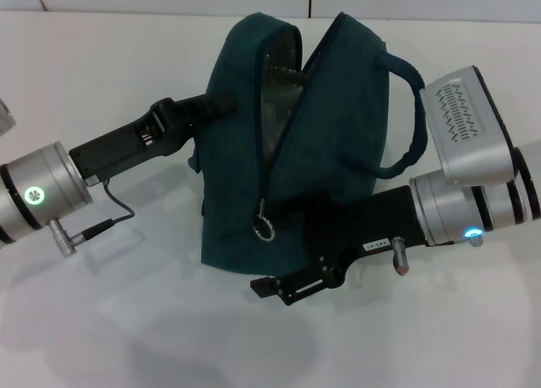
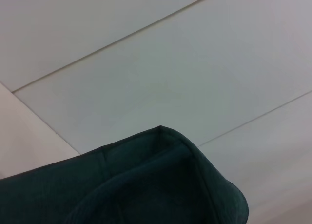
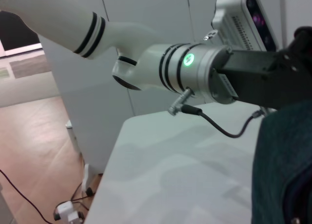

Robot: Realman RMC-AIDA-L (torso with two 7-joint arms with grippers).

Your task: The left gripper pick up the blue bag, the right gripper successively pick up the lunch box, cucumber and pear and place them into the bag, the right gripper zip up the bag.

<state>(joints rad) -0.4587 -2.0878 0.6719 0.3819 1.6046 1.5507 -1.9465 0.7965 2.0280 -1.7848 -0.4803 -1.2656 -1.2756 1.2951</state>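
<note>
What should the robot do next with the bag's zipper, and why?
Probably the right gripper should draw the zipper ring up along the opening. The blue bag stands on the table with its zipper gaping, the ring sits at the low end beside that gripper, and the left gripper steadies the bag's side.

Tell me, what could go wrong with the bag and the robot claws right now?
The blue bag gapes open with its zipper ring down at the low end, so the right claw might miss or lose the ring. The bag stands tall on the table, gripped by the left claw at one side; a hard tug could tip it or pull it loose.
</note>
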